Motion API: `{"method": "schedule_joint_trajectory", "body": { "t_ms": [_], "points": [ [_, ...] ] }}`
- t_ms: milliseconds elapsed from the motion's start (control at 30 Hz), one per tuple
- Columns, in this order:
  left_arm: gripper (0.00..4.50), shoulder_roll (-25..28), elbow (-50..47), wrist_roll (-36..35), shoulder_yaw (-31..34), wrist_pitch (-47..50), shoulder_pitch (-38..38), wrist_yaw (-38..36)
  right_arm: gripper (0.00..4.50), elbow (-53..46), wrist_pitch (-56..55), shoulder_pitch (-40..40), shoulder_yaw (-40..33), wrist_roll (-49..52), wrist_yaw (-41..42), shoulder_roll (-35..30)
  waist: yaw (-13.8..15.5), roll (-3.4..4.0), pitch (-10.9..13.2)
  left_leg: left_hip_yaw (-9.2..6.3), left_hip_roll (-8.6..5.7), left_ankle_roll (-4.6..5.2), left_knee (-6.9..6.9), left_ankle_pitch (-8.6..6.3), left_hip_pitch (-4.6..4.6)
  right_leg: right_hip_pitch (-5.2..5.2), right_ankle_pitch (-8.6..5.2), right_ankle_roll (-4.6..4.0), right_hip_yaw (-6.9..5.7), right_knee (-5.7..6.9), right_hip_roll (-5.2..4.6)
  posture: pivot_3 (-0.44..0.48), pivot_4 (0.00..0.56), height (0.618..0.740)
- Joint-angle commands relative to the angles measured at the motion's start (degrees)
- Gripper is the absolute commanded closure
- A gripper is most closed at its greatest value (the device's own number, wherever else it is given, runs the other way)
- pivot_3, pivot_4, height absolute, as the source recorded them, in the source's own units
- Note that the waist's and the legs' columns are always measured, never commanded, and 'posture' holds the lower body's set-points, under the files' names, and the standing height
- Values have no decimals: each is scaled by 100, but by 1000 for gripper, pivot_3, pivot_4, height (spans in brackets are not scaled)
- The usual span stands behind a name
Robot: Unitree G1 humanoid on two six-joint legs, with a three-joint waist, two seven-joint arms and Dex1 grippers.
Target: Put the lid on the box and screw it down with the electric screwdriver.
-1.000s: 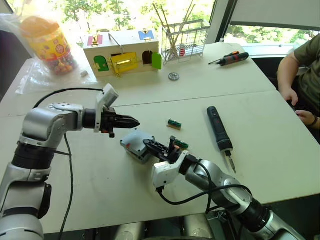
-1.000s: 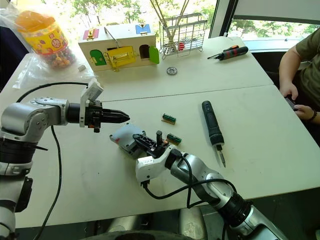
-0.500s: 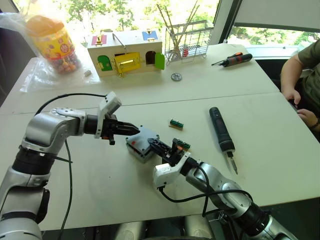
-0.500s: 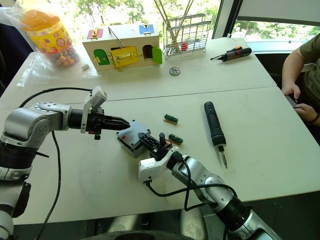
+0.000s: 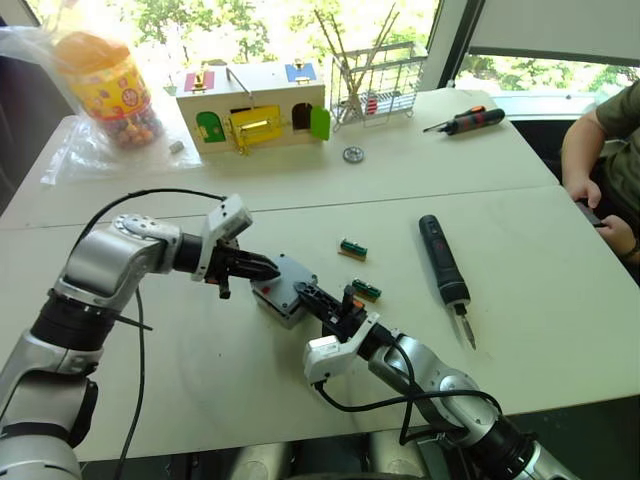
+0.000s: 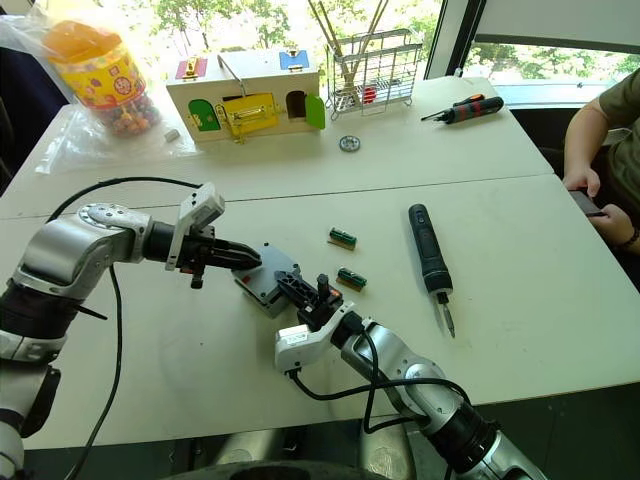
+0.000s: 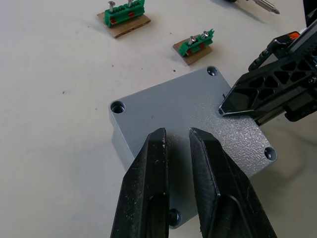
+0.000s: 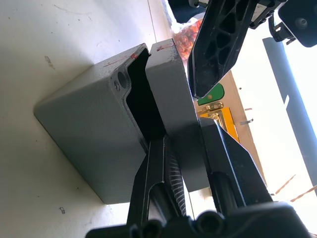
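We see our left gripper, fingers nearly together, resting its tips on the lid, a flat, speckled grey square with screw holes at its corners. The lid sits askew on the box, a deep-walled grey enclosure at the middle of the white counter; a gap shows along one edge. Our right gripper has its fingers clamped on the lid's rim. Farther right lies the electric screwdriver, slim and black, bit toward us.
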Motion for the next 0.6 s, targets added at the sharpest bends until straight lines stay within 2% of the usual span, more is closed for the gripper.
{"method": "schedule_joint_trajectory", "body": {
  "t_ms": [33,600],
  "points": [
    [3788,-6,65,231,-173,-133,172,-63,4361,172,-76,192,56,-31,110,-107,2,0,-6,-1,0,0,0,0,2,1,0,0,0,0,0,0,150,740],
    [3788,-217,125,208,60,-171,150,29,4361,-213,-165,274,-216,-276,-418,-87,27,-1,-29,-5,-3,1,-1,0,7,8,0,0,3,-3,0,0,150,740]
  ]
}}
